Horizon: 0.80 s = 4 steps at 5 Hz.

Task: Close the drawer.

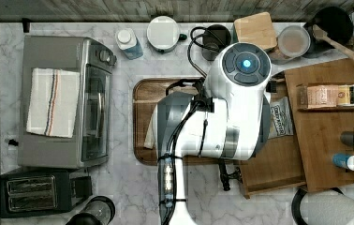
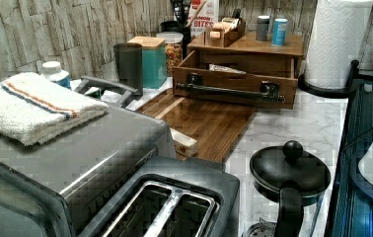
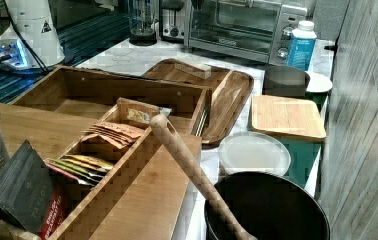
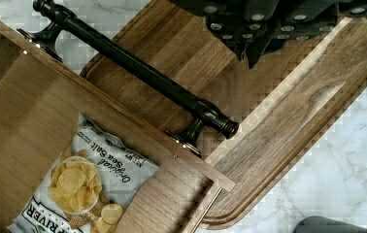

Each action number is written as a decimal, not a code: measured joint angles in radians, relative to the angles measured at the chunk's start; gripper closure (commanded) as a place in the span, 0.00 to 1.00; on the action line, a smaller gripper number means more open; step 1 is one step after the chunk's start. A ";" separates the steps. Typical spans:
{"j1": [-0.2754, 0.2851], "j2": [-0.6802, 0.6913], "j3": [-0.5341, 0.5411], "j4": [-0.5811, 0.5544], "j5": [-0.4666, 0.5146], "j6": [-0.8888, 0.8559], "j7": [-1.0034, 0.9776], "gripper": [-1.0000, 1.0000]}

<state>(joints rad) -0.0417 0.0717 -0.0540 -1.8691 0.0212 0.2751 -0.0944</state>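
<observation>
White marble-patterned countertop (image 1: 128,187) underfoot here, grey veins running through it, and a wall of grey weathered wood-look planks (image 2: 36,29) behind. In the top view the white robot arm (image 1: 222,117) hangs over the middle of the counter. The medium-brown wooden drawer with the long black bar handle (image 2: 234,89) stands pulled well out of the flat-topped wooden cabinet (image 2: 248,47), its front panel sitting over the edge of the dark rounded-corner wooden tray (image 2: 209,123). From the wrist view the black bar handle (image 4: 133,73) runs across the frame, and the dark gripper (image 4: 257,29) sits apart from it, over the tray; whether the fingers are wide or narrow, I cannot tell.

Inside the drawer, a white crisp bag (image 4: 89,184) reads "Original Sea Salt" and "RIVER". In the left view, a box at the back (image 2: 208,11) reads "BITES". Over at the top view's left, a silver toaster oven (image 1: 62,101) carries a folded white towel with red and blue stripes (image 1: 53,101), with a black two-slot toaster (image 1: 32,192) just beside it. A white paper towel roll (image 2: 337,42) stands upright at the left view's right, next to the cabinet
</observation>
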 measured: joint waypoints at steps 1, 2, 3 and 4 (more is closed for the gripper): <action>0.000 0.001 -0.001 -0.002 0.000 0.012 0.000 1.00; 0.000 0.003 -0.001 -0.006 0.000 0.014 0.000 1.00; 0.000 0.003 -0.001 -0.031 0.000 0.081 -0.067 1.00; 0.005 -0.004 -0.001 -0.094 -0.024 0.225 -0.162 1.00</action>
<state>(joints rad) -0.0365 0.0676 -0.0550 -1.9629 -0.0031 0.5005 -0.2566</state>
